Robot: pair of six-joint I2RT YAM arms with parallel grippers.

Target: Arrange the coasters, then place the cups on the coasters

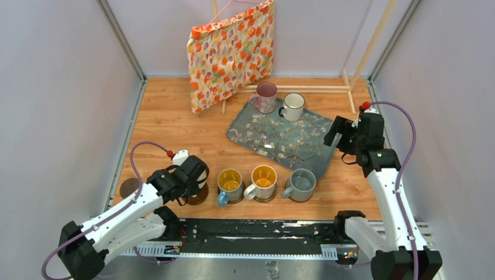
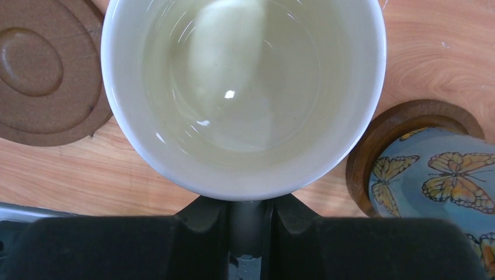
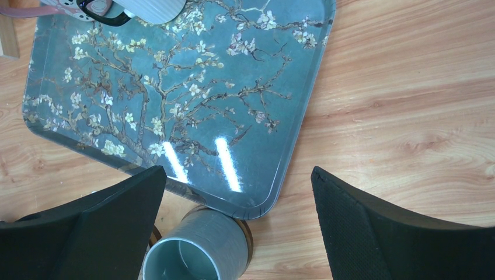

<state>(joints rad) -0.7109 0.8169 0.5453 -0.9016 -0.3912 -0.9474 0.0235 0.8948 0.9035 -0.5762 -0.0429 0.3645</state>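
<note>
My left gripper (image 1: 194, 175) is shut on the dark handle of a cream cup (image 2: 245, 87), which fills the left wrist view. Under it in the top view lies a coaster (image 1: 200, 196); whether the cup rests on it is hidden. An empty coaster (image 1: 128, 187) lies further left. To the right, the blue-handled cup (image 1: 229, 184), the yellow-inside white cup (image 1: 264, 181) and the grey cup (image 1: 302, 185) each stand on a coaster. The pink cup (image 1: 266, 96) and the dark-rimmed white cup (image 1: 293, 106) stand on the tray's far end. My right gripper (image 3: 239, 172) is open above the tray's near corner, holding nothing.
The blue-grey floral tray (image 1: 274, 137) lies slanted mid-table. A patterned cloth bag (image 1: 230, 52) hangs from a wooden rack (image 1: 350, 87) at the back. Grey walls close in the table left and right. The butterfly-printed side of the blue-handled cup (image 2: 443, 175) is close to my left gripper's right.
</note>
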